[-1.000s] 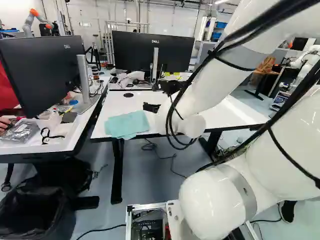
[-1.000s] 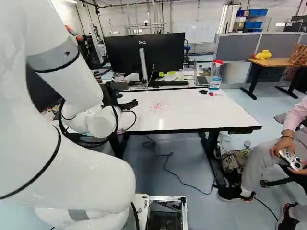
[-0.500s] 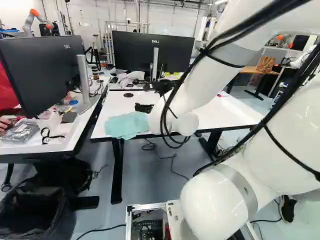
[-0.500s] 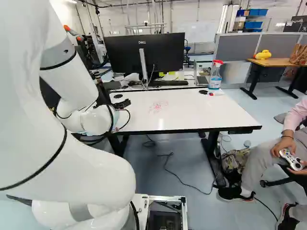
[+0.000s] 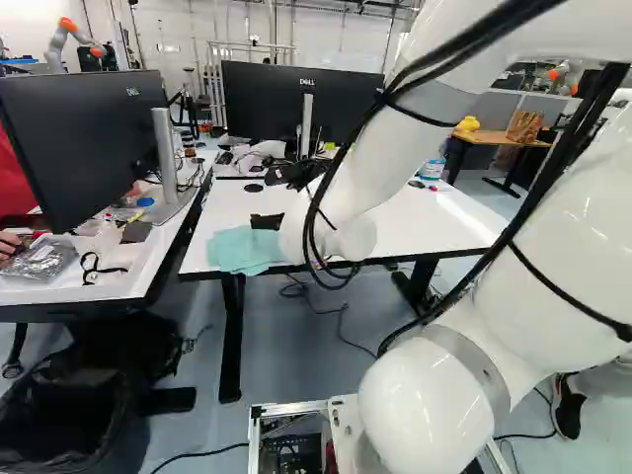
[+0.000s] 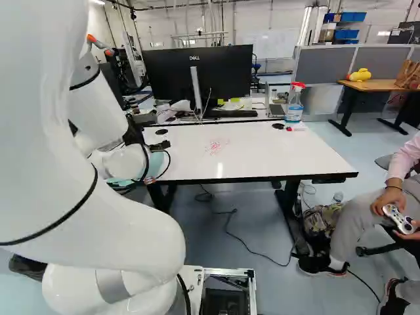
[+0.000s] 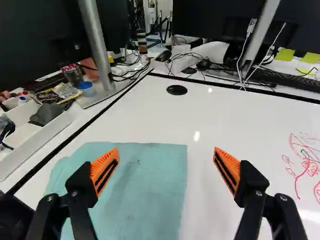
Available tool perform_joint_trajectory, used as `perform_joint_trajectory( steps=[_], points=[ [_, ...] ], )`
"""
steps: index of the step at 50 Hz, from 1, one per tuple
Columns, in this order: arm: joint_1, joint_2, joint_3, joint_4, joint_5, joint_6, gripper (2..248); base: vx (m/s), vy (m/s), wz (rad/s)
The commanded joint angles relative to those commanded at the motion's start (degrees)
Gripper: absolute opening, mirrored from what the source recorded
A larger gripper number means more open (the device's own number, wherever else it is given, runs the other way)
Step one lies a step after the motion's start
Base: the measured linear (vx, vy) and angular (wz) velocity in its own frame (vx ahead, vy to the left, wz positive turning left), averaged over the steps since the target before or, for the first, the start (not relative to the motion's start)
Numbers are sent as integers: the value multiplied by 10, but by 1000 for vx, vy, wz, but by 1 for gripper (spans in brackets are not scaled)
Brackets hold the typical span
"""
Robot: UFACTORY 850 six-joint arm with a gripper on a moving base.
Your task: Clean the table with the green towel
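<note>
Wrist view is showing the gripper (image 7: 166,151) spread and empty above the green towel (image 7: 150,200), apparently requiring centring, then gentle lowering, before pinching.

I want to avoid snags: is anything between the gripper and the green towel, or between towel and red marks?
Nothing visible stands between the open gripper and the towel, nor on the tabletop between the towel and the red marks.

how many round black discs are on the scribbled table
2: one disc beyond the green towel, the other disc beside the spray bottle. The arm may hide more.
</note>
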Motion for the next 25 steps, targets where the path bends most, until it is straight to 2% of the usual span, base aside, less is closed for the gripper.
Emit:
perform_joint_trajectory(
  steps=[25],
  points=[
    [39,-33,-32,0,-85,0,247,0,0,0]
  ],
)
